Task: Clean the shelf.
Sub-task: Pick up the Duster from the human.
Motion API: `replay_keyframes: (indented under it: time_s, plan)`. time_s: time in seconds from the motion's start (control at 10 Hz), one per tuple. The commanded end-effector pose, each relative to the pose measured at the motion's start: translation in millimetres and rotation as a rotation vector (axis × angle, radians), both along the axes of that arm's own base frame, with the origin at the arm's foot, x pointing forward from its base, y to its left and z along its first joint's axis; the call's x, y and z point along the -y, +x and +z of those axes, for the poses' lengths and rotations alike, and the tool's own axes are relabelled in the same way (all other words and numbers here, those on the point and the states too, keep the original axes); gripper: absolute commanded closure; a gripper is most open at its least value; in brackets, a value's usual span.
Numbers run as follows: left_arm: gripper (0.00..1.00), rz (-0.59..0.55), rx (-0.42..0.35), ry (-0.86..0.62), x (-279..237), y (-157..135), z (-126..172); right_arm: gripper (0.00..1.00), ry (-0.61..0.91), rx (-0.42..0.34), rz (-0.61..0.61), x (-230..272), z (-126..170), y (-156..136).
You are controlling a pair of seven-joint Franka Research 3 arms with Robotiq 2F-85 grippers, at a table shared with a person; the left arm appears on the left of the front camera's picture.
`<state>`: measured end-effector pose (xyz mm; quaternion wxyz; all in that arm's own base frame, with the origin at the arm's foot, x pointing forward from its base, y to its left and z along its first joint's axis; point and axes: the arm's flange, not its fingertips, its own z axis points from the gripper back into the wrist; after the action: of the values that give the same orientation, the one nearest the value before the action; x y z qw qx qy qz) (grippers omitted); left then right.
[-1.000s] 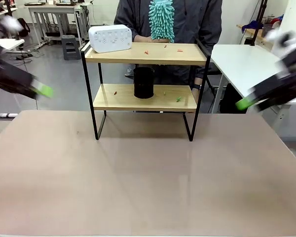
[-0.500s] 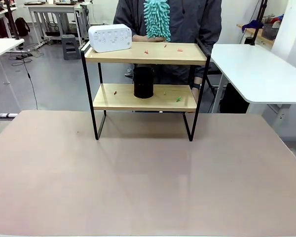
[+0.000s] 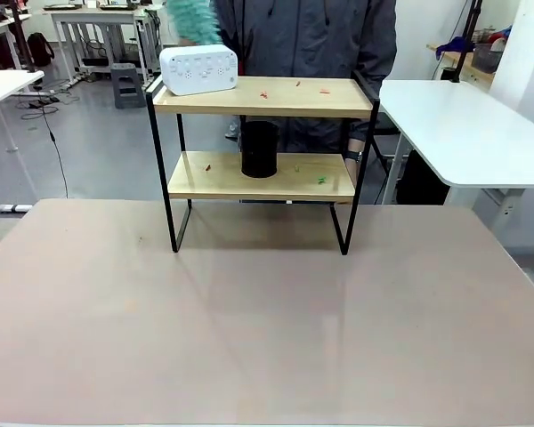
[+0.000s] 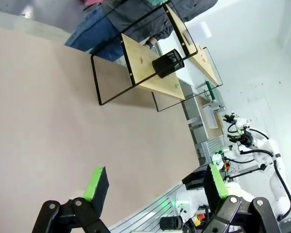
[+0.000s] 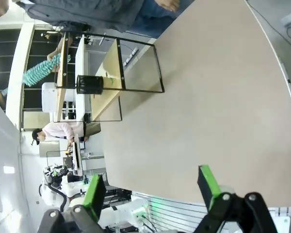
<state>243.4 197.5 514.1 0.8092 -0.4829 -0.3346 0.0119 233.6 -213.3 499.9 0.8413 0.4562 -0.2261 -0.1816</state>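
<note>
The shelf [image 3: 285,98] stands at the far middle of the table, two wooden boards in a black frame. A white box [image 3: 198,68] sits on its top board at the left, and a black cylinder [image 3: 259,149] on the lower board. Small red and green crumbs [image 3: 321,179] lie on both boards. Behind it a person swings a teal duster [image 3: 194,20], blurred, above the white box. My left gripper [image 4: 155,182] is open over the table, far from the shelf [image 4: 140,68]. My right gripper [image 5: 151,188] is open too, well away from the shelf [image 5: 110,87] and duster [image 5: 41,72].
The beige table [image 3: 267,311] stretches wide in front of the shelf. A white side table [image 3: 463,124] stands at the right, close to the shelf's right legs. Other tables and a step stool [image 3: 125,84] stand far back left.
Both arms, seen blurred at the sides one second ago, have left the front view. The person's duster moved from above the top board's middle to the left, over the white box.
</note>
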Motion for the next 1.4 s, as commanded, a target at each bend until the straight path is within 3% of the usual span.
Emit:
replay_keyframes:
  time_s: [0.0,0.7,0.8,0.9,1.0,1.1,1.3]
  plan:
    - [0.0,0.003,0.025,-0.01,-8,-2,-7,0.0,0.005,0.033,0.003,5,-6,-2]
    - [0.0,0.012,0.0,-0.011,-8,-3,-10,0.0,0.005,0.033,0.003,5,-6,-2]
    - [0.0,0.078,-0.06,-0.01,-9,21,14,0.0,0.005,0.033,0.003,5,-6,-2]
    - [0.0,-0.032,-0.203,-0.085,-7,62,49,0.0,0.005,0.033,0.003,5,-6,-2]
    - [0.0,-0.135,-0.262,-0.086,0,104,71,0.0,0.005,0.033,0.003,5,-6,-2]
    - [0.0,-0.232,-0.343,-0.133,5,149,85,0.0,0.005,0.033,0.003,5,-6,-2]
    - [0.0,-0.225,-0.47,-0.272,12,222,91,0.0,0.005,0.033,0.003,5,-6,-2]
